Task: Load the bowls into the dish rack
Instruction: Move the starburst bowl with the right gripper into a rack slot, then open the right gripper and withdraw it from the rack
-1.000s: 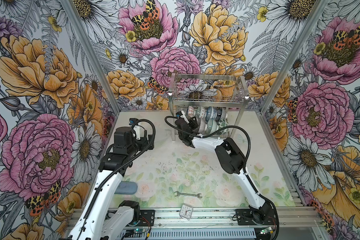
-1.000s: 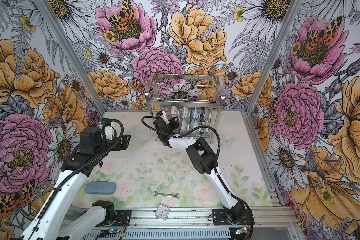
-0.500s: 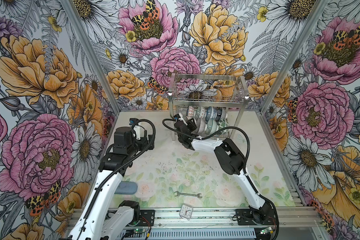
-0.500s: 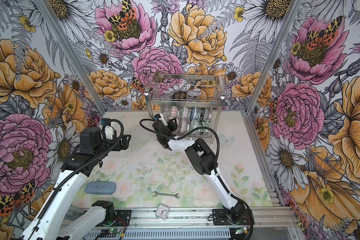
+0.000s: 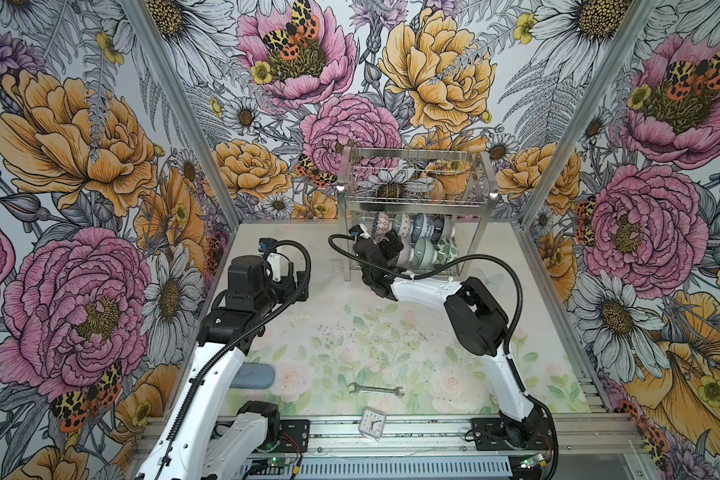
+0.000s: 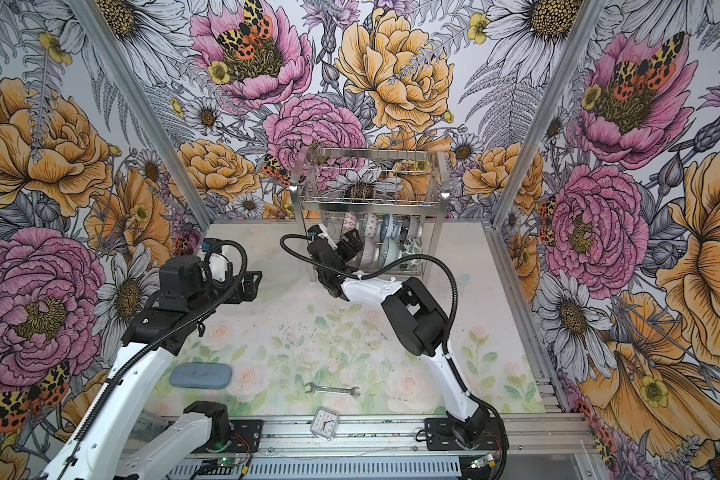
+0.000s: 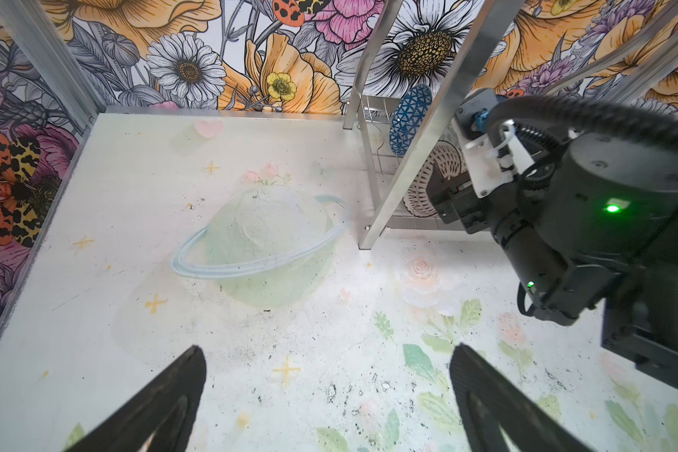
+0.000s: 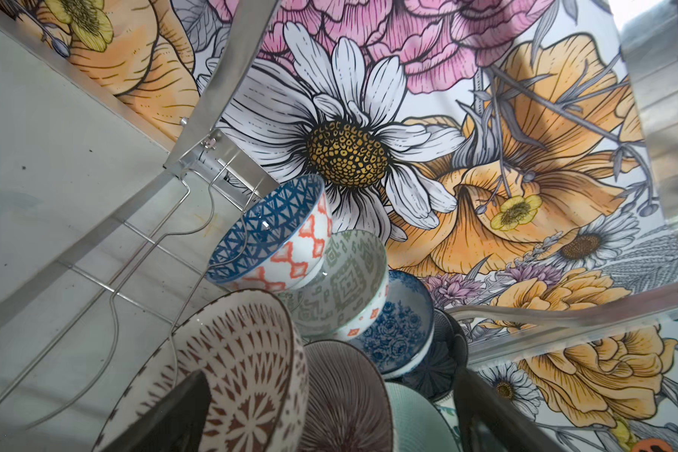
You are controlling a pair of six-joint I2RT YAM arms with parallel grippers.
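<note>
Bowls (image 5: 414, 239): on edge in two rows on the lower tier of the dish rack (image 5: 416, 202), beneath its wire-basket tier; both top views show them so.
Back row: the red-lattice bowl (image 8: 275, 242) sits at the rack's left end. The green-patterned bowl (image 8: 345, 281), the blue floral bowl (image 8: 400, 325) and the dark bowl (image 8: 443, 360) follow toward the rack's right end, each close against the next.
Front row: the brown-petal bowl (image 8: 247, 364) is nearest the rack's front left corner, with the grey-striped bowl (image 8: 345, 395) just beside it. The celadon bowl (image 5: 425, 251) comes next, and the green-leaf bowl (image 5: 445, 249) is toward the rack's right end.
Right gripper (image 8: 329, 377): reaches into the rack's lower tier from its front left corner. Its fingers (image 8: 181, 415) are spread wide, with the brown-petal and grey-striped bowls between them. Whether a finger touches either bowl cannot be told.
Left gripper (image 7: 327, 348): well apart from the rack, off its left side, above the table (image 5: 350, 332). Its fingers (image 7: 165, 399) are spread wide and hold nothing.
Wrench (image 5: 376, 389): flat on the table, well in front of the rack.
Clock (image 5: 373, 422): farther from the rack than the wrench, at the table's front edge.
Blue-grey case (image 5: 252, 376): well in front of the rack and to its left, partly hidden by the left arm.
</note>
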